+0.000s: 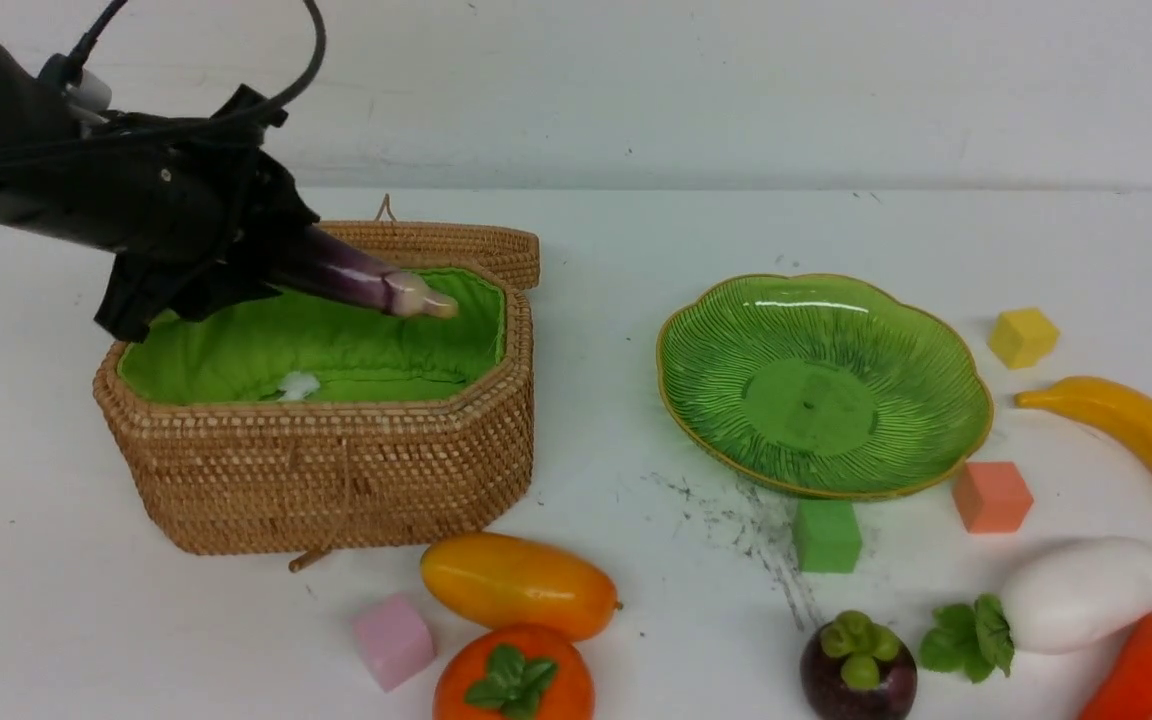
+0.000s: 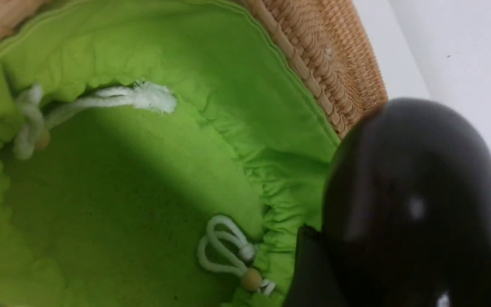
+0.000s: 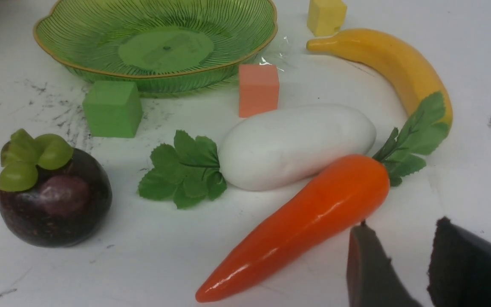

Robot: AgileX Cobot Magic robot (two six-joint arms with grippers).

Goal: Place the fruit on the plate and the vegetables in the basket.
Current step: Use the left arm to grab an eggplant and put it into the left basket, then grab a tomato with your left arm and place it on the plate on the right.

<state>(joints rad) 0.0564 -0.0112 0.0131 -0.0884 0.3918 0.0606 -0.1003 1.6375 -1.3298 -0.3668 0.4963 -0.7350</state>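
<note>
Glossy persimmon (image 1: 514, 675), ribbed glassy plate (image 1: 816, 330)

Rough woven rattan basket (image 1: 336, 480), lined in matt green cloth (image 2: 143, 192); at its 3 o'clock, a glassy ribbed plate (image 1: 896, 350) (thin gold rim) gleams. Eggplant (image 1: 341, 268), carrot (image 3: 309, 213) and mangosteen (image 3: 58, 204) look glossy plastic; green cube (image 3: 111, 108) matt; tabletop (image 1: 636, 250) scuffed.

Over the basket (image 1: 336, 480), the eggplant's (image 1: 356, 275) thick end is buried inside the left hand (image 1: 271, 265), whose fingers are lost behind its own black body. The left wrist view shows the eggplant only as a blurred dark mass, cut off at the frame's edge. The persimmon (image 1: 514, 680), mangosteen (image 1: 858, 668), carrot (image 1: 1151, 665) and banana (image 1: 1146, 440) run off the front view's edges. Of the right hand (image 3: 407, 264), only two parted tips show.
</note>
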